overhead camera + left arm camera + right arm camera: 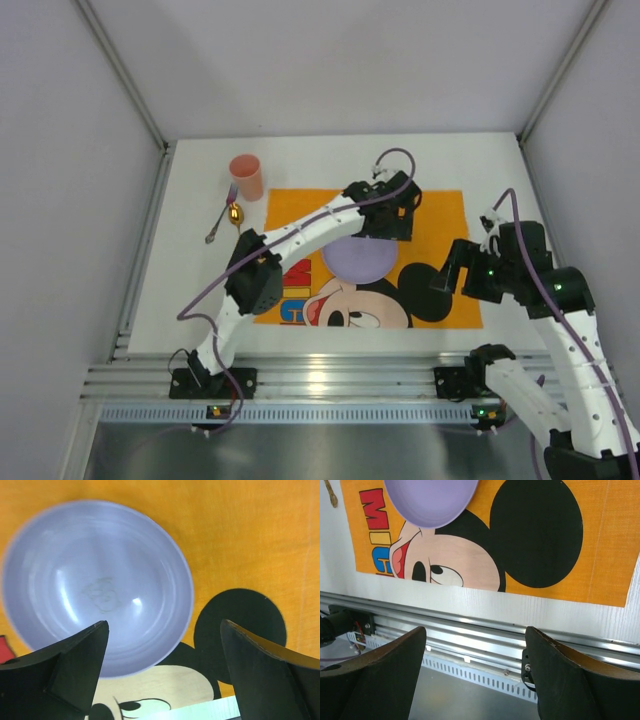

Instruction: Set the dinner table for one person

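Note:
The white dinner table [190,290] carries an orange Mickey Mouse placemat [445,225]. A lavender bowl [358,260] stands upright and empty on the middle of the placemat, and also shows in the left wrist view [97,580] and the right wrist view [430,500]. My left gripper [386,232] hovers over the bowl's far right rim, open and empty [165,650]. My right gripper [447,276] hangs open and empty over the placemat's right part, its wrist view [475,655] facing the near table edge.
A pink cup [246,177] stands upright at the back left, off the placemat. Cutlery with a gold spoon [233,214] lies just in front of it; it shows faintly in the right wrist view [331,494]. Aluminium rails [330,378] edge the near side.

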Robot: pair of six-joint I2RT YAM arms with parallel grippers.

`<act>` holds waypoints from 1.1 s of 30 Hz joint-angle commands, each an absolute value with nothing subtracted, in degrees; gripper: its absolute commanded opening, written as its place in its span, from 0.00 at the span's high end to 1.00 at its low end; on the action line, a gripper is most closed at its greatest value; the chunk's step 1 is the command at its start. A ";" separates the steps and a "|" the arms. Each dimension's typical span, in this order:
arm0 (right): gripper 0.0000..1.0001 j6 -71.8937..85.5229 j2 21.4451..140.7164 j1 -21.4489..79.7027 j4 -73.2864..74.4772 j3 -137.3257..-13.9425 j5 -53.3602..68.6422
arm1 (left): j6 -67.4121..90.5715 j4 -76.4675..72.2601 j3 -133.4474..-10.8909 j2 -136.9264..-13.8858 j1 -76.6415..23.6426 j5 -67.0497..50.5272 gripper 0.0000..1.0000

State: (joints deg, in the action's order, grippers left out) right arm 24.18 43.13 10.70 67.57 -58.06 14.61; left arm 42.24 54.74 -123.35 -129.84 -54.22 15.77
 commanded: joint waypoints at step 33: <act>0.19 29.27 66.00 10.20 56.07 -65.30 12.92 | 34.98 36.39 -111.00 -120.84 -0.44 1.24 0.46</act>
State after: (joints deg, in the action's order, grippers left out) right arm 28.56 65.63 10.70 59.02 -63.22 13.74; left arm 36.49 39.46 -110.50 -118.87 -0.12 4.10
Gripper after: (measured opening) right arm 0.814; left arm 0.563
